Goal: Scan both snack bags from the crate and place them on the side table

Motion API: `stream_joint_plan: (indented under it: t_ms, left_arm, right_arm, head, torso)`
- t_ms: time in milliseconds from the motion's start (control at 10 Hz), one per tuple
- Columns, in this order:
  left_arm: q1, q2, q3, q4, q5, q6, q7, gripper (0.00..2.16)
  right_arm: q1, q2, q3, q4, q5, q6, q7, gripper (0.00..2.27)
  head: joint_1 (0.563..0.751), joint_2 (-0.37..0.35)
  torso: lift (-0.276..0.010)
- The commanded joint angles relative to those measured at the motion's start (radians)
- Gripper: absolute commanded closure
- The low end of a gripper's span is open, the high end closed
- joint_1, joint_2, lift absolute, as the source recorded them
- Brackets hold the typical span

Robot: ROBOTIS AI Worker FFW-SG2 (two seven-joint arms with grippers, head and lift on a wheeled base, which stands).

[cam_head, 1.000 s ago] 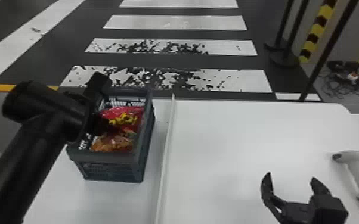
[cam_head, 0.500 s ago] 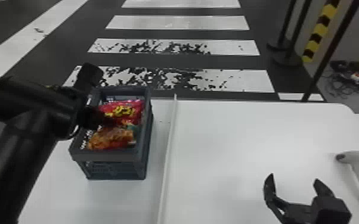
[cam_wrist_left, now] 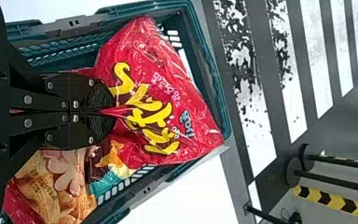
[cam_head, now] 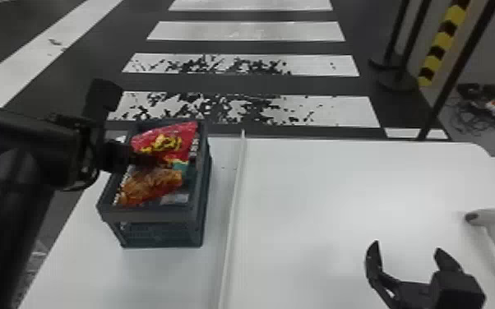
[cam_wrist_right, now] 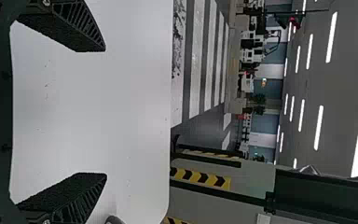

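Red bag (cam_wrist_left: 161, 91) — yellow lettering (cam_wrist_left: 150, 116), apparently a name.

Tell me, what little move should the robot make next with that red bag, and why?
Probably a slow lift straight up: the left gripper is shut on a fold of the red bag, which sits in the crate. Going gently seems wise, since a corner of the bag reaches the crate's rim and the orange bag lies close by.

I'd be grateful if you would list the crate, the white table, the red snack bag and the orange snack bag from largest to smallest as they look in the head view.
1. White table
2. Crate
Red snack bag and orange snack bag: too alike to rank.
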Motion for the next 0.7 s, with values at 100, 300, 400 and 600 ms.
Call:
stream_joint_plan:
  t_ms: [100,300,400,600]
  left_arm:
    - [0.038,-0.001,0.089,-0.042,0.065,-0.003,0.0,2.0]
    - [0.067,-0.001,0.157,-0.069,0.132,-0.009,0.003,2.0]
    - [0.08,-0.004,0.184,-0.078,0.16,-0.021,0.006,2.0]
    - [0.106,-0.021,0.246,-0.077,0.247,-0.055,0.008,2.0]
  right_arm:
    - [-0.001,0.003,0.0,0.0,0.002,0.008,-0.001,0.03]
    - [-0.003,0.004,0.0,0.0,0.005,0.014,-0.001,0.03]
    - [-0.003,0.006,0.002,-0.002,0.005,0.017,-0.001,0.03]
    - [-0.003,0.007,0.002,-0.002,0.009,0.017,-0.001,0.03]
  head:
    - [0.695,0.067]
    - [0.695,0.074]
    - [0.695,0.078]
    - [0.695,0.084]
  torso:
    - [-0.095]
    - [-0.095]
    - [-0.095]
    - [-0.095]
